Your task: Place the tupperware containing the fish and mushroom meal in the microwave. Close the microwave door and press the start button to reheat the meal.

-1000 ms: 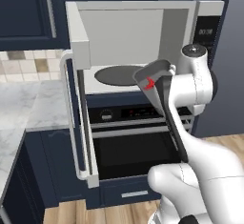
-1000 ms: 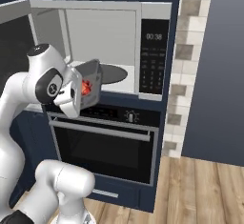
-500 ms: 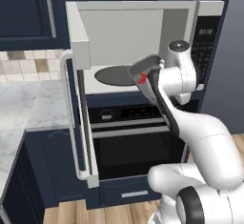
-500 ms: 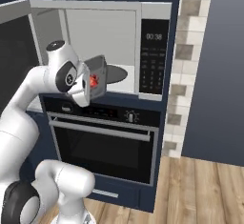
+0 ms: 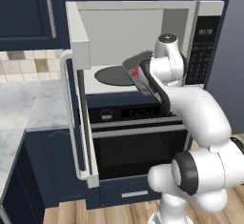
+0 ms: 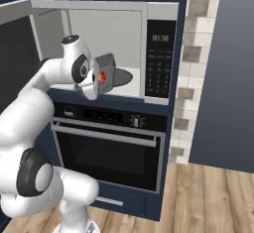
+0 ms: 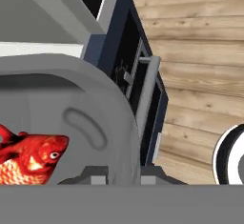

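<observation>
You are working in a rendered home kitchen. Evidence: a built-in microwave (image 5: 143,46) set above a black oven (image 6: 114,152), navy cabinets (image 5: 28,13) around both, a marble countertop (image 5: 24,108) with a tiled backsplash (image 5: 28,66) at left, and wood plank flooring (image 6: 208,197).

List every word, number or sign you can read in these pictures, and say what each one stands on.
"00:38", or close to it: pale digits on the microwave display, in the right base view.
Keypad strip labels: too small to read.
Oven control panel markings: blurred, unreadable.
</observation>
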